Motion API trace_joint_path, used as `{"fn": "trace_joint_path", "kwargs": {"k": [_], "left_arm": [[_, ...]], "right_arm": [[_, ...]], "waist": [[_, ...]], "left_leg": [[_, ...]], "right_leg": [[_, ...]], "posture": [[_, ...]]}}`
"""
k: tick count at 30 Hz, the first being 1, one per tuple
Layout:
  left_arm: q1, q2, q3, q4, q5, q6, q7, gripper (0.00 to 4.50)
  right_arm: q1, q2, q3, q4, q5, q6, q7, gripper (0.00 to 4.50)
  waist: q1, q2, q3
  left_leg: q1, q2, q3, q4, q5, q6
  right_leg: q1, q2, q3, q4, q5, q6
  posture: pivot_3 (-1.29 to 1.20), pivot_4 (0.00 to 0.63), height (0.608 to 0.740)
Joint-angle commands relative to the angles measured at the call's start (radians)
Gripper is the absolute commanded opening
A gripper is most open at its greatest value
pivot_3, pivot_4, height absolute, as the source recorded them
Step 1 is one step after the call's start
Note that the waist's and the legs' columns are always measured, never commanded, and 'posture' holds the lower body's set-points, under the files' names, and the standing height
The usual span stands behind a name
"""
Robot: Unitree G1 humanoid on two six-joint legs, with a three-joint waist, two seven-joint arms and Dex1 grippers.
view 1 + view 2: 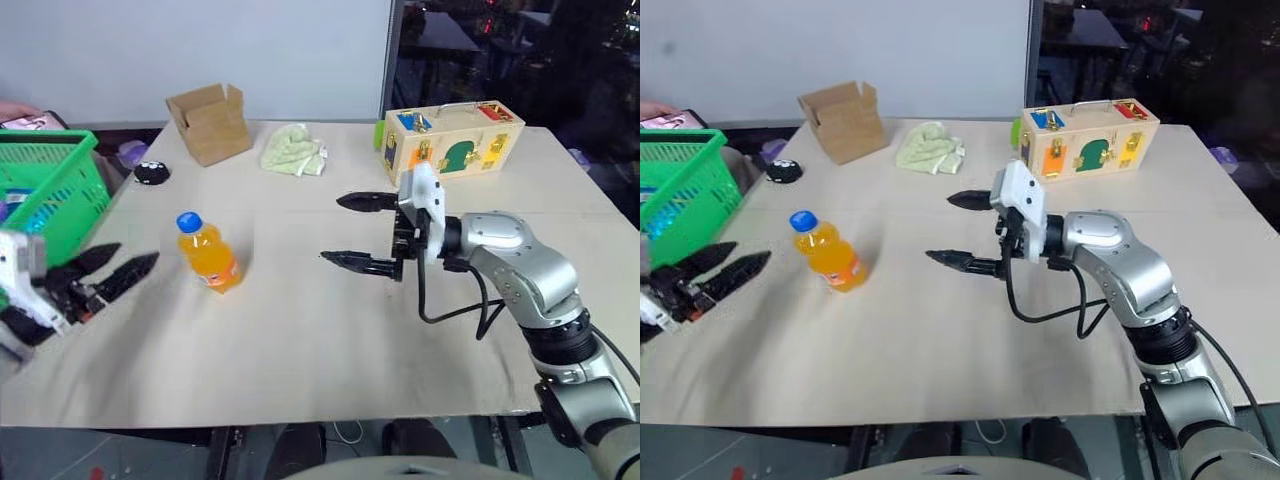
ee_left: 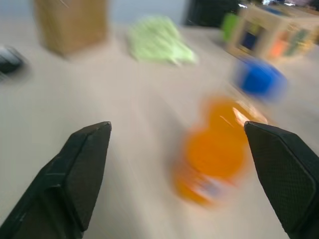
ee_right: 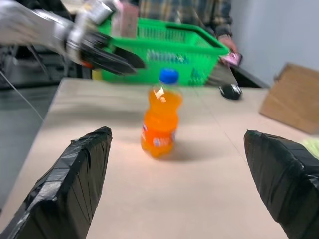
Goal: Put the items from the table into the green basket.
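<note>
One bottle (image 1: pixel 207 252) of orange drink with a blue cap stands upright on the table (image 1: pixel 300 350), left of the middle. One green basket (image 1: pixel 48 190) sits at the table's left edge, its lattice side facing the bottle; in the right wrist view a pink box (image 3: pixel 127 20) stands up inside it. Two grippers flank the bottle. The left gripper (image 1: pixel 110 270) is low at the left edge, just in front of the basket, fingers spread and empty, aimed at the bottle. The right gripper (image 1: pixel 358 232) hangs above the middle of the table, pointing level toward the bottle, jaws wide apart and holding nothing. Neither touches the bottle.

Along the far side lie one open cardboard box (image 1: pixel 210 122), one crumpled pale green cloth (image 1: pixel 294 150), one wooden latch box (image 1: pixel 452 140) with coloured panels, and one small black object (image 1: pixel 151 172) near the basket's far corner. All sit well apart from the bottle.

The broad stretch of table between the bottle and the right gripper is bare, as is the near half up to the front edge. Between the bottle and the left gripper there is a narrower bare strip.

The tabletop is plain pale beige. Behind it a light wall takes up the left, and a dark area with small red lights the right. A person in a plaid shirt (image 3: pixel 189 10) stands behind the basket, one hand (image 3: pixel 227 44) near its rim.
</note>
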Motion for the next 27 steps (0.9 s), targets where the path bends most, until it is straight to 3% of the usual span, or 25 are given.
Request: {"fn": "trace_joint_path", "kwargs": {"k": [1,3,10,15,27], "left_arm": [[0.075,-0.023,-0.03,-0.16,0.043,-0.004,0.013,4.41],[0.084,-0.052,-0.119,-0.181,0.13,-0.062,0.042,4.41],[-0.007,-0.167,-0.313,-0.139,0.32,-0.151,0.188,4.41],[-0.079,-0.22,-0.341,-0.085,0.356,-0.156,0.248,4.41],[-0.244,-0.223,-0.438,0.066,0.447,-0.191,0.248,4.41]], "right_arm": [[0.027,-0.042,-0.036,-0.068,0.02,0.004,0.013,4.5],[0.048,-0.073,-0.038,-0.075,0.004,-0.011,0.019,4.5],[0.104,-0.145,-0.08,-0.11,-0.004,0.002,-0.016,4.5],[0.153,-0.155,-0.109,-0.17,0.021,0.04,-0.056,4.5],[0.223,-0.197,-0.138,-0.218,0.038,0.045,-0.074,4.5]], "waist": [[0.004,0.007,0.0],[0.011,0.017,0.005],[0.003,0.01,0.002],[-0.006,0.01,0.002],[-0.014,0.009,0.002]], "left_leg": [[0.003,0.0,0.0,0.0,0.0,0.0],[0.01,-0.002,0.005,0.0,0.0,0.0],[0.015,-0.001,0.01,0.003,0.0,0.0],[0.014,-0.001,0.013,0.002,0.0,0.0],[0.014,0.0,0.015,0.005,0.0,0.0]], "right_leg": [[0.004,0.0,0.0,-0.001,0.0,0.0],[0.011,-0.001,0.004,-0.002,-0.004,-0.002],[0.015,0.0,0.008,-0.002,-0.005,0.0],[0.013,0.001,0.012,-0.003,-0.001,0.0],[0.014,0.002,0.014,-0.003,-0.005,0.001]], "posture": [[0.09,0.0,0.74],[0.08,0.0,0.74],[0.03,0.0,0.74],[0.0,0.0,0.74],[-0.03,0.0,0.74]]}}
